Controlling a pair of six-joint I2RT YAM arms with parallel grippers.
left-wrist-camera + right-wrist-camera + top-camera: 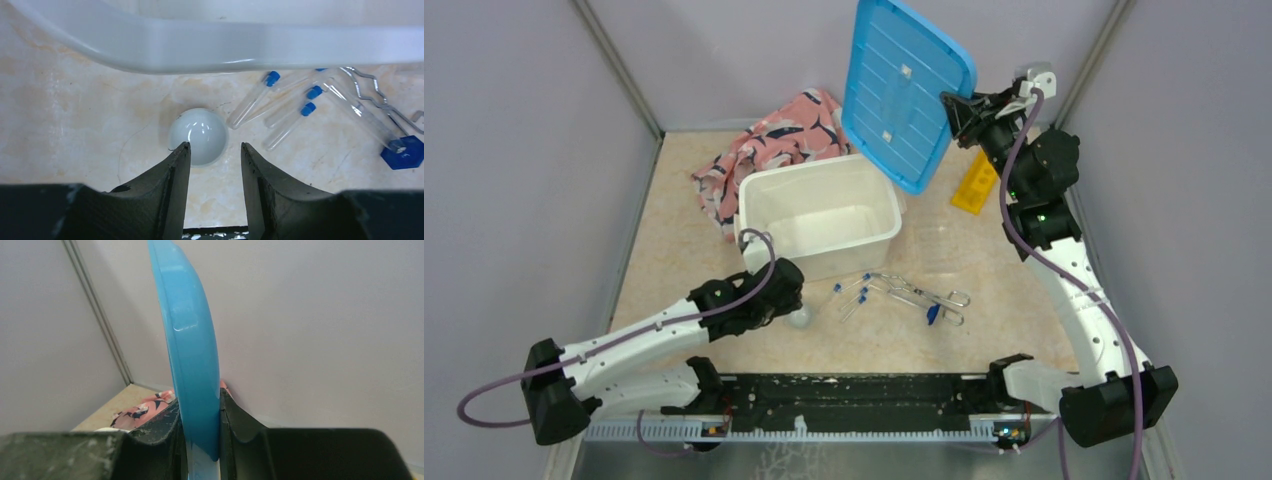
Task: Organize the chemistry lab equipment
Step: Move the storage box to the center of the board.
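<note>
The left gripper hovers with jaws apart, tips at a small whitish ball – the right gripper clamps the blue lid upright.

No writing can be read anywhere, not even on the blue lid

white bin wall close behind ball, tubes crowding right, open table left

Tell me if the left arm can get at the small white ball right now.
Probably yes. The left gripper hangs just over the ball with jaws open and nothing between. The ball sits slightly toward one finger, clear of the bin wall and the tubes.
</note>
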